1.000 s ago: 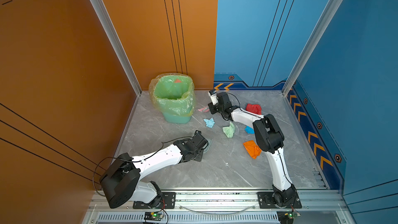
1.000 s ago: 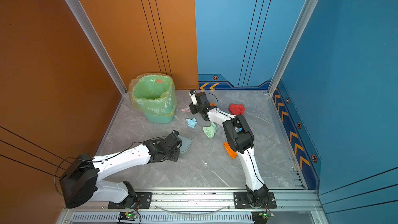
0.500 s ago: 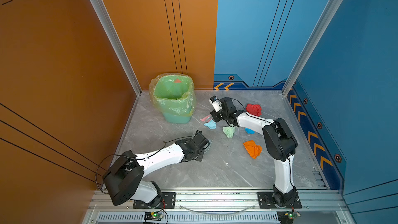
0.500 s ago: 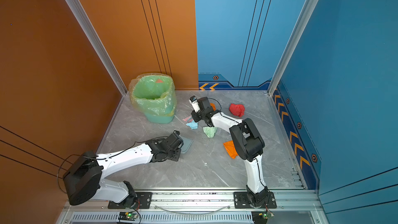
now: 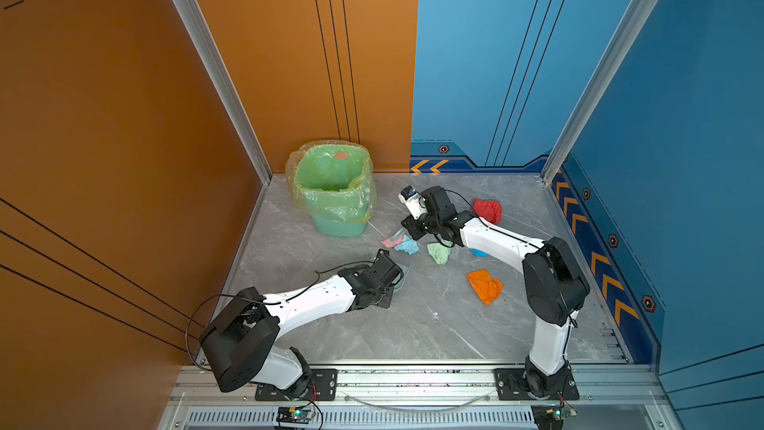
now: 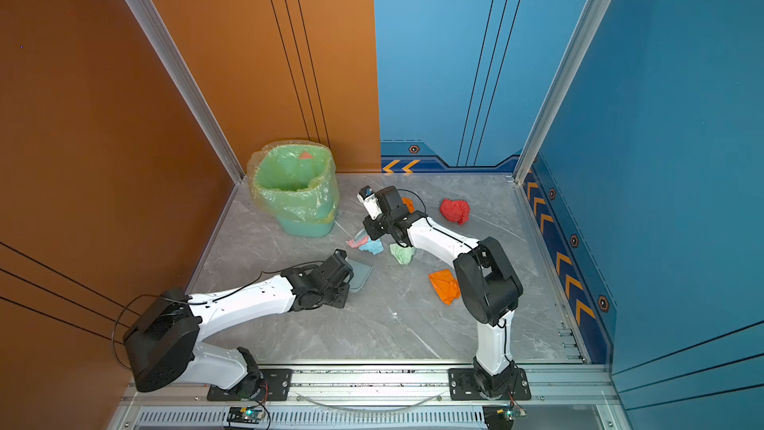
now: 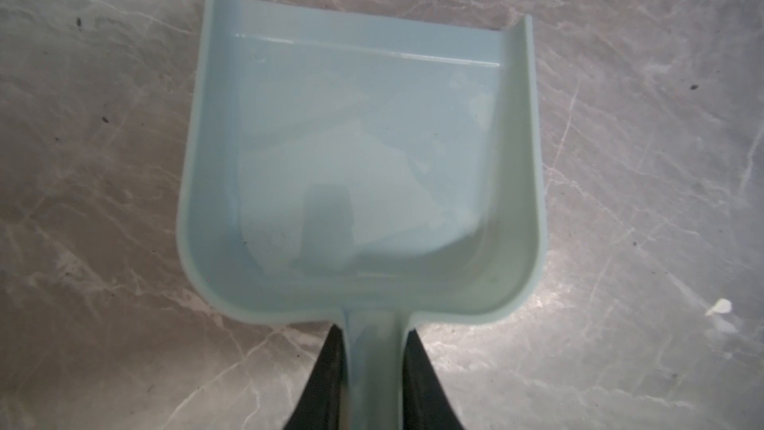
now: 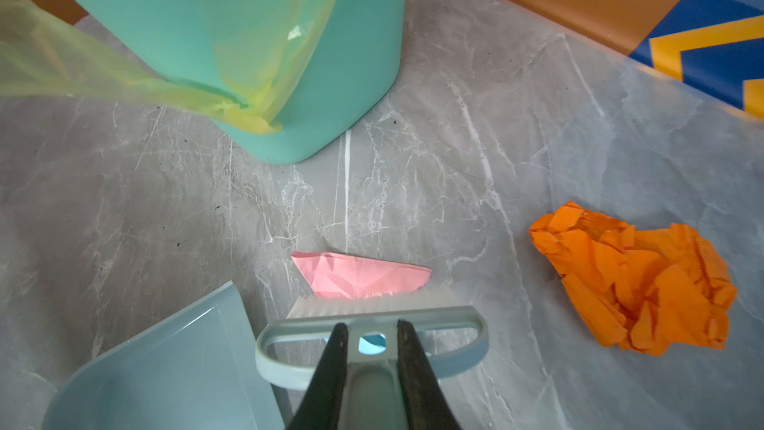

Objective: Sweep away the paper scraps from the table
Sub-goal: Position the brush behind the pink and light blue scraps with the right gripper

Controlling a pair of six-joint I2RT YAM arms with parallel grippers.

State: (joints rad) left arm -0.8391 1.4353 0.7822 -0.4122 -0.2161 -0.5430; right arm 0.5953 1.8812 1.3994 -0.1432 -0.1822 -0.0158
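table (image 5: 413, 324) grey marble | bin (image 5: 339, 227) green | dustpan (image 7: 364, 150) pale blue | orange scrap (image 5: 484, 285)

The left claw (image 7: 373, 329) pinches the handle of the pale-blue dustpan (image 7: 364, 150) lying on the marbled table (image 7: 95, 167).

Grey marble table (image 5: 413, 324): paper scraps scattered, bin and dustpan on it.
Pink scrap (image 8: 359, 277) just ahead of right claw (image 8: 372, 324), against the bristles of the brush (image 8: 434, 315). Light-blue scrap (image 5: 407, 246) and pale-green scrap (image 5: 439, 252) just beside that claw. Bright-blue scrap (image 5: 479, 252) under its arm. Red scrap (image 5: 488, 210) and one orange scrap (image 8: 632, 279) near. Second orange scrap (image 5: 484, 285) well apart. Green bin (image 5: 335, 196) ahead of it. Dustpan (image 7: 359, 159) ahead of left claw (image 7: 372, 328), white crumb (image 7: 719, 307) beside.
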